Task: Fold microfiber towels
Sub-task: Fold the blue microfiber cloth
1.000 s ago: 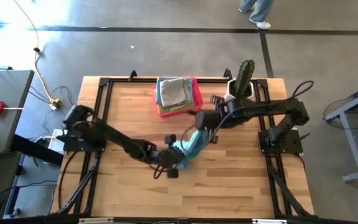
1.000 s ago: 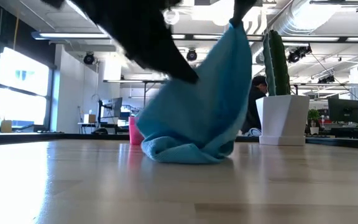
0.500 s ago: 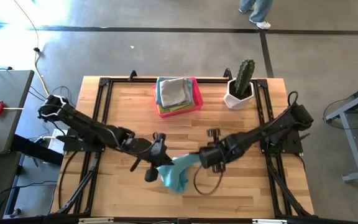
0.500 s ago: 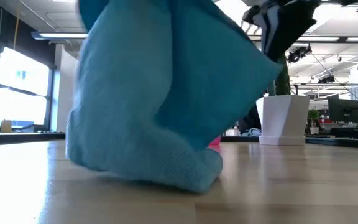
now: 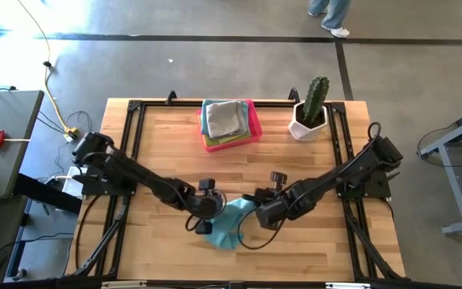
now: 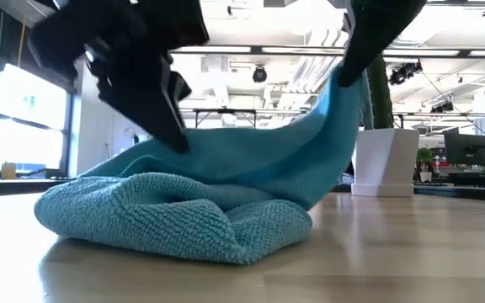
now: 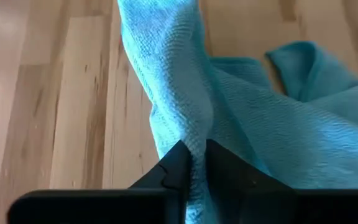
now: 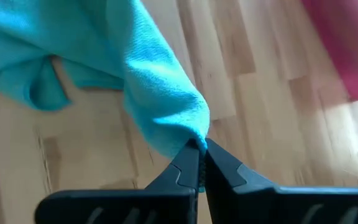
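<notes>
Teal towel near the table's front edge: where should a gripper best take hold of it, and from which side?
Probably at a free edge or corner, from above. The teal towel lies bunched on the table, with raised folds pinchable. The left gripper and right gripper each pinch a fold.

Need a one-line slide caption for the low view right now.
Both grippers, left and right, pinch the teal towel, its bulk bunched on the wooden table.

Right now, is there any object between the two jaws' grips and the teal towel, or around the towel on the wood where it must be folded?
Nothing visible. Both the left gripper and right gripper already pinch the teal towel directly. The table around it is bare; the pink tray and potted cactus sit at the far edge.
</notes>
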### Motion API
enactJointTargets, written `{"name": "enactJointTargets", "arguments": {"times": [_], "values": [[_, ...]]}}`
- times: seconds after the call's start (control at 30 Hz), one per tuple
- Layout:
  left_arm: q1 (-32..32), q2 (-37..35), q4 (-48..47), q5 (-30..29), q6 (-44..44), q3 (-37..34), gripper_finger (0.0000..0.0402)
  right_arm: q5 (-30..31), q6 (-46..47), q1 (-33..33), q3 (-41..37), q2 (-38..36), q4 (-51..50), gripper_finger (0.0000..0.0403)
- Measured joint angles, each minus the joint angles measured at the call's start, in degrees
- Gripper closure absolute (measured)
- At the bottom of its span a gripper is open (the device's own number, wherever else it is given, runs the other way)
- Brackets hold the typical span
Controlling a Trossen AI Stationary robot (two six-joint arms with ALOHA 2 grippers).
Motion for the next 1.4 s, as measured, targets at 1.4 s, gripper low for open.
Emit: {"name": "enactJointTargets", "arguments": {"times": [1.4], "values": [[-10.9, 9.3, -15.3, -19.1, -27.3, 7.1, 0.0248, -0.4, -2.6, -5.3, -5.6, 4.3, 0.9, 0.0402]]}}
